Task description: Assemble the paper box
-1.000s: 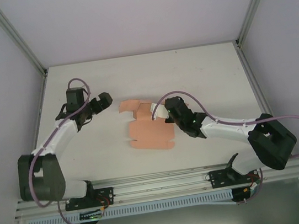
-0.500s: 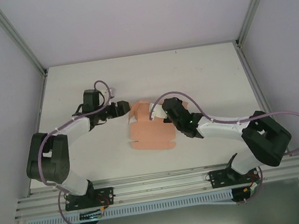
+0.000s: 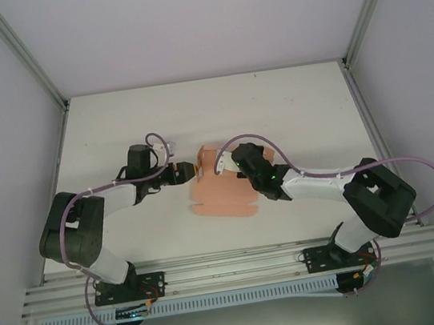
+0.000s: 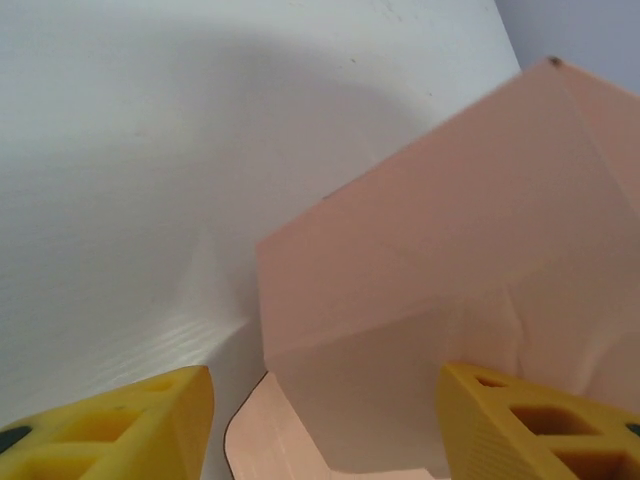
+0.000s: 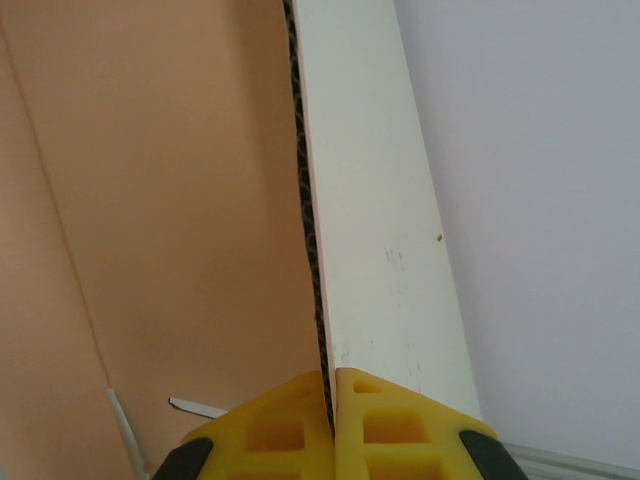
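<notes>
The paper box [image 3: 220, 196] is a salmon-pink die-cut sheet lying mid-table, its far flaps [image 3: 210, 158] folded up. My right gripper [image 3: 235, 162] is at the raised flaps' right side. In the right wrist view the right gripper [image 5: 332, 385] is shut on the thin edge of a pink panel [image 5: 170, 200]. My left gripper [image 3: 188, 170] reaches in from the left. In its wrist view the left gripper [image 4: 325, 400] stands open, its yellow fingers [image 4: 120, 430] either side of an upright pink panel [image 4: 440, 260]; the left finger is apart from the card.
The white table [image 3: 115, 128] is bounded by grey walls and slanted aluminium posts [image 3: 24, 56] at the back corners. A metal rail [image 3: 232, 269] with both arm bases runs along the near edge.
My left arm has swung right up to the box's raised flap and its jaws have narrowed. The right gripper has shifted slightly left, and the far flaps stand more upright.
</notes>
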`<state>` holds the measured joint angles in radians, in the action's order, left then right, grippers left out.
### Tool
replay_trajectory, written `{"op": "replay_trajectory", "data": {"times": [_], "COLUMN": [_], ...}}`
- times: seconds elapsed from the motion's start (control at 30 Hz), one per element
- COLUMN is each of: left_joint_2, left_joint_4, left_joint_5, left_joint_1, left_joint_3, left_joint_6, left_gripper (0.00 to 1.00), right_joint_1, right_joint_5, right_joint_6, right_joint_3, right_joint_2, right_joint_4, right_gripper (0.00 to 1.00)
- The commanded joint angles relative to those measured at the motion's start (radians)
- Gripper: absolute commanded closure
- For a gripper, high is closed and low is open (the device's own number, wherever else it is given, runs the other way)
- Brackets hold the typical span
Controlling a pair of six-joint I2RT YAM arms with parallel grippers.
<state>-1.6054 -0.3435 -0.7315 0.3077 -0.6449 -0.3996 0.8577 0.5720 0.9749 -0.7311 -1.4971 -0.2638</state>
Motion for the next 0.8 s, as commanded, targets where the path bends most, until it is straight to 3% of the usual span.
{"op": "replay_trajectory", "data": {"times": [0.0,0.27,0.57,0.77], "left_joint_2": [-0.004,-0.078,-0.068,-0.055], "left_joint_4": [-0.100,-0.121,-0.245,-0.264], "left_joint_5": [-0.055,-0.013,0.058,0.095], "left_joint_1": [0.023,0.057,0.072,0.099], "left_joint_3": [-0.006,-0.040,0.043,0.082], "left_joint_6": [0.058,0.105,0.119,0.180], "left_gripper": [0.40,0.41,0.37,0.25], "right_joint_1": [0.012,0.031,0.093,0.120], "right_joint_5": [0.020,0.056,0.147,0.220], "right_joint_6": [0.010,0.047,0.155,0.186], "right_joint_3": [-0.033,-0.053,0.030,0.065], "right_joint_2": [-0.023,-0.040,-0.030,-0.084], "right_joint_4": [0.040,0.035,-0.055,-0.095], "right_gripper": [1.00,1.00,1.00,1.00]}}
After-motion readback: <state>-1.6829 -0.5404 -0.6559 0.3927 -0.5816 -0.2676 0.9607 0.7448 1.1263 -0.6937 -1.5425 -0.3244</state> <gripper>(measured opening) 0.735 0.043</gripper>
